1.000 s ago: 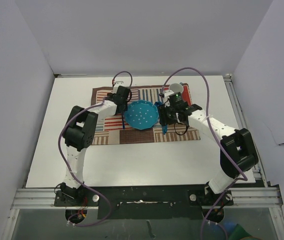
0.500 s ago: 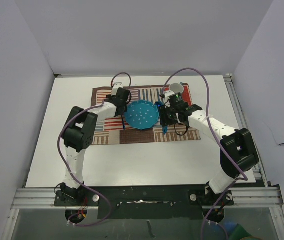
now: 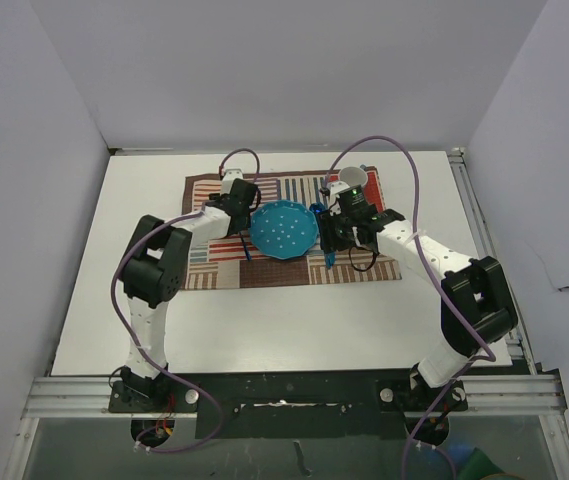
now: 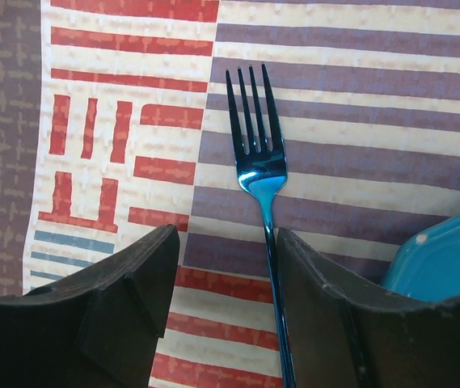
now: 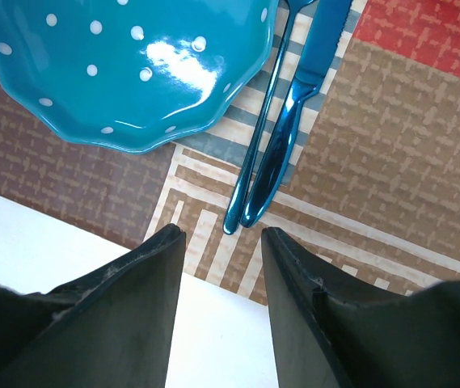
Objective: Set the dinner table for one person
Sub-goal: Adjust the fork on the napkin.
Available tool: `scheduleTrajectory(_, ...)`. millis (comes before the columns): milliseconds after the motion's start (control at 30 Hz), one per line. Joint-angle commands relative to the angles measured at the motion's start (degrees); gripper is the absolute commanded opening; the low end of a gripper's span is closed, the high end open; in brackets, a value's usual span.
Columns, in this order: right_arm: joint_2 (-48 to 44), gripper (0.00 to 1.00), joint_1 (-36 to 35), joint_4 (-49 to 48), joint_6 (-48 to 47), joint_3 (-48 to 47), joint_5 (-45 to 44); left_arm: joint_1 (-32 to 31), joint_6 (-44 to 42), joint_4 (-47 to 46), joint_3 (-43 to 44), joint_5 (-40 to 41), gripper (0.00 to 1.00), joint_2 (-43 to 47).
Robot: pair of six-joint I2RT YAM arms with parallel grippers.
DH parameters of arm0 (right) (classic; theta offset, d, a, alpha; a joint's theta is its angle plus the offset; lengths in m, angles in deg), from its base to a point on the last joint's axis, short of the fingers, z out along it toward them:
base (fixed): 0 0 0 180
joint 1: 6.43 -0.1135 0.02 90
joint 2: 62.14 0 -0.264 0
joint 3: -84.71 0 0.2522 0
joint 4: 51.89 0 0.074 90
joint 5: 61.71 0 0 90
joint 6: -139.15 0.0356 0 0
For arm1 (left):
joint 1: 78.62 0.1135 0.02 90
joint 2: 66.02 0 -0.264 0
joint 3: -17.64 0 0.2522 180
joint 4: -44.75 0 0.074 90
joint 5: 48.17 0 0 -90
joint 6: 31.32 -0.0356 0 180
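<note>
White tabletop (image 3: pixel 294 320) fills the cell, aluminium rails on its edges, both arm bases on the near rail. You've got bare surface across the near half.

Striped patchwork mat (image 3: pixel 264 272) lies on the far half, roughly centred left to right and just short of the far edge.

Right claw (image 5: pixel 220 234): spread, nothing between the fingers. It sits over the mat's near edge, and in the right wrist view you see white tabletop and the mat border through the gap. Just past the fingertips are the handle ends of a blue knife (image 5: pixel 294 97) and a slimmer blue utensil (image 5: pixel 258 137), side by side and touching at the ends. Both lie flat on the mat just right of the plate. The slim one's head is cut off by the frame, so I can't tell what it is.

Left claw (image 4: pixel 225 242): spread wide, pinching nothing. A blue fork (image 4: pixel 260 174) lies flat on the mat, tines pointing away from the claw and handle running along the inner face of one finger. Can't tell if they touch.

Blue plate with white dots (image 3: pixel 282 229) sits mid-mat, between the fork on its left and the knife pair on its right.

White cup (image 3: pixel 354 178) stands upright at the mat's far right corner.
</note>
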Motion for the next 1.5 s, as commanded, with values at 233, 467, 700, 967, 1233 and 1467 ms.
scheduleTrajectory(233, -2.22, 0.44, -0.67, -1.44, 0.83, -1.31, 0.51, -0.19, 1.91, 2.9, -2.64, -4.14, 0.52, 3.93)
scheduleTrajectory(467, -2.07, 0.44, -0.82, -1.36, 0.85, -1.04, 0.38, -1.7, 1.48, 1.92, -2.25, -6.72, 0.52, 3.08)
scheduleTrajectory(700, -2.03, 0.44, -0.78, -1.03, 0.72, -1.2, 0.31, -3.89, 2.26, 5.03, -1.45, -6.12, 0.53, 3.44)
scheduleTrajectory(967, -2.81, 0.45, -0.8, -0.83, 0.76, -1.24, 0.2, -6.28, 3.95, 6.86, -4.32, -4.68, 0.53, 5.48)
scheduleTrajectory(1233, -2.96, 0.45, -0.75, -0.83, 0.89, -1.22, 0.18, -7.31, 4.99, 9.49, -7.18, -2.37, 0.53, 8.65)
scheduleTrajectory(1467, -3.27, 0.45, -0.81, -0.74, 1.02, -0.96, 0.17, -7.36, 5.17, 10.76, -8.3, -0.4, 0.53, 9.94)
